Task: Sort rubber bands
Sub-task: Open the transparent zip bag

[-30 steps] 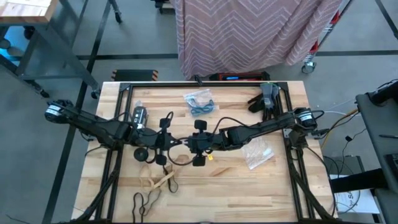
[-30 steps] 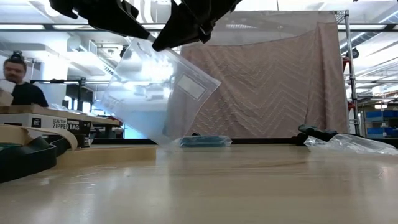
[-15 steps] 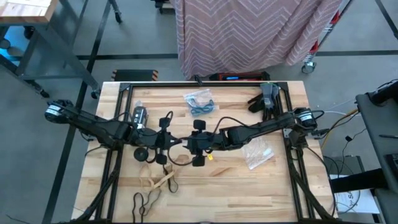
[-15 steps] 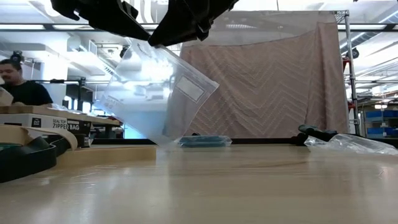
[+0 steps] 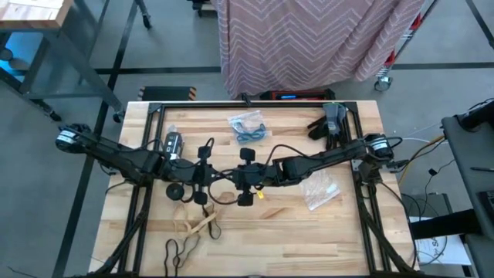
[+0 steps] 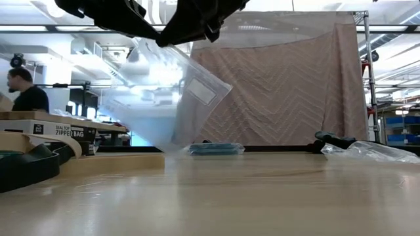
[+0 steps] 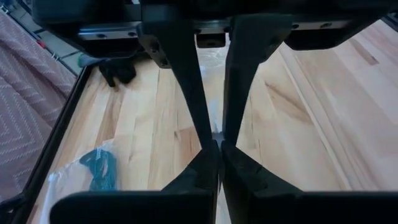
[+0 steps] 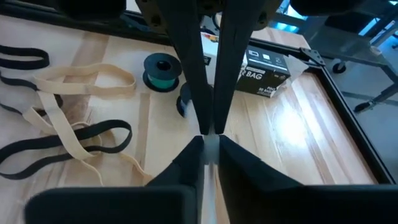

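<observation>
A clear zip bag [image 6: 157, 98] hangs over the middle of the table between my two grippers. My left gripper [image 5: 204, 174] and my right gripper [image 5: 244, 177] face each other, and each is shut on the bag's top. Tan rubber bands [image 8: 74, 84] and black rubber bands [image 8: 68, 146] lie flat on the table's near left [image 5: 197, 228]. Blue rubber bands [image 7: 99, 168] lie inside another clear bag [image 5: 247, 126] at the far middle. My left gripper pinches the bag's top rim [image 7: 216, 133] between its two fingers, slanting down from the table's left. The bag hangs below it, tilted. My right gripper pinches the same rim [image 8: 209, 147] a little farther along, slanting down from the table's right. The bag hangs below its fingers.
A crinkled clear bag [image 5: 320, 189] lies at the right. Dark gloves [image 5: 328, 123] lie at the far right corner. A box of zip bags [image 8: 264, 74] and a green tape roll [image 8: 160, 68] are on the left. A black frame [image 5: 231, 104] borders the table.
Both arms have kept their place. The bag's top rim by my right gripper sits a little higher than before, and the bag's left side looks flatter.
</observation>
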Action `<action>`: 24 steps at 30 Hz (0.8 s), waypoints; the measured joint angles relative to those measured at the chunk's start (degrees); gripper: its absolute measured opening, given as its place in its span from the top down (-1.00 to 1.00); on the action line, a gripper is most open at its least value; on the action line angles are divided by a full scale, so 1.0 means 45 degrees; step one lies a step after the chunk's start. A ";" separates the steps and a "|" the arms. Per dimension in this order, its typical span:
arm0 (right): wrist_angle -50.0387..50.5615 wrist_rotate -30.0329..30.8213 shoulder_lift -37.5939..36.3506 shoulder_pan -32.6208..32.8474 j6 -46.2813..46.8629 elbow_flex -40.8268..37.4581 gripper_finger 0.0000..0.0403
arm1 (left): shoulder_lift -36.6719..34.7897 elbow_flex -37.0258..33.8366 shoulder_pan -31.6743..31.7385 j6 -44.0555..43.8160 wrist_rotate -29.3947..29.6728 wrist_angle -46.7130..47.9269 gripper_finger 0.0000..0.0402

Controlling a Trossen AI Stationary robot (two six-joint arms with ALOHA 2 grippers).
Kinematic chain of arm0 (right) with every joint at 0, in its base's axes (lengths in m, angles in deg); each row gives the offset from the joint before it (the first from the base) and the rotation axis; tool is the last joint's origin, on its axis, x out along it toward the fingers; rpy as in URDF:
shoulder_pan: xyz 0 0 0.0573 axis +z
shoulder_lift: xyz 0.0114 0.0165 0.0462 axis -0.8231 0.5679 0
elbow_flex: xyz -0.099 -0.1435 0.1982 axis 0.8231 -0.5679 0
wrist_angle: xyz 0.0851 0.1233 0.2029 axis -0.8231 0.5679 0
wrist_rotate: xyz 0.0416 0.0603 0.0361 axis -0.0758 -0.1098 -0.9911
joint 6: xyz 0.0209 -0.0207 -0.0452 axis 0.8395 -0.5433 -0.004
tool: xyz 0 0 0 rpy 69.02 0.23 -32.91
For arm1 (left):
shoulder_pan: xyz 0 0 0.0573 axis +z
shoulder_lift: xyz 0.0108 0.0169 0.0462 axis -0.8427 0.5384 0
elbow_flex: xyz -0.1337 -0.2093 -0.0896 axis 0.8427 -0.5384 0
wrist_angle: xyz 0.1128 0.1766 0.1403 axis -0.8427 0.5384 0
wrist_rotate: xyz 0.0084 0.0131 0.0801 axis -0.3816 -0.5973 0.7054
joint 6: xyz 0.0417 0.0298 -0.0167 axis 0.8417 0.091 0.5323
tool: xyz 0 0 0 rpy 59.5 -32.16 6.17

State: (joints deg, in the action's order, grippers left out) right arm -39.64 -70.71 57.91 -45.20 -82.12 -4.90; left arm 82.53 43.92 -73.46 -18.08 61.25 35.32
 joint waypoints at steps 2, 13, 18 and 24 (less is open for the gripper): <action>0.0043 0.0000 0.0000 0.0000 -0.0025 0.0000 0.95 | -0.0012 -0.0005 0.0000 -0.0033 -0.0031 0.0022 1.00; 0.1151 -0.0015 -0.0283 0.0044 0.0567 0.0029 0.88 | -0.1578 -0.0005 -0.0292 -0.0566 -0.0238 0.1005 1.00; 0.2838 -0.0010 -0.0533 0.0063 0.1103 0.0034 0.91 | -0.2446 -0.0480 -0.0442 -0.0809 -0.0201 0.1203 1.00; 0.4867 -0.0042 -0.0883 0.0063 0.1869 -0.0028 0.87 | -0.3270 -0.1126 -0.0427 -0.0577 -0.0185 0.0781 1.00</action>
State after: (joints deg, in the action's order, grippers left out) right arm -17.74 -70.90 53.93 -44.91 -73.71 -5.03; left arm 67.82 38.85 -75.38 -20.68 60.42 38.84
